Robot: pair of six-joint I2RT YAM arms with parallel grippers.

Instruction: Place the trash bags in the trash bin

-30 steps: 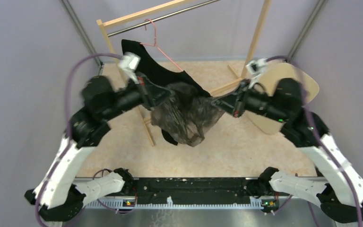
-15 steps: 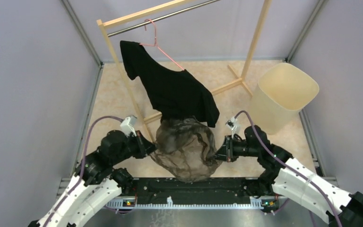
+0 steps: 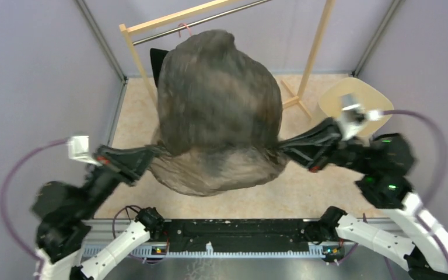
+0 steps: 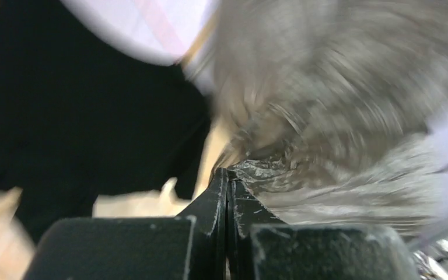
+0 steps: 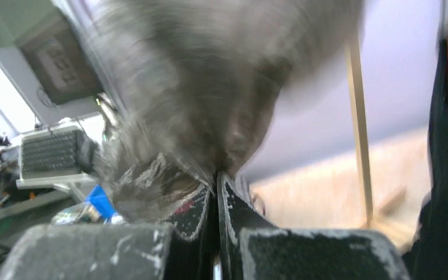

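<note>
Top external: left gripper (image 3: 153, 154) and right gripper (image 3: 282, 150) pinched shut on opposite edges of trash bag (image 3: 219, 99); billows dome-up, away from arms, mouth stretched left-right, left of trash bin (image 3: 333, 100).

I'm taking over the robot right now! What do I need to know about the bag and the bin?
The left gripper is shut on the left edge of the trash bag.
The right gripper is shut on its right edge.
The trash bag hangs in the air between both arms, puffed up, in front of the clothes rack.
The trash bin stands at far right; the bag is not in it.
Done: bag picked up. Left: carry it over and put it in.
</note>
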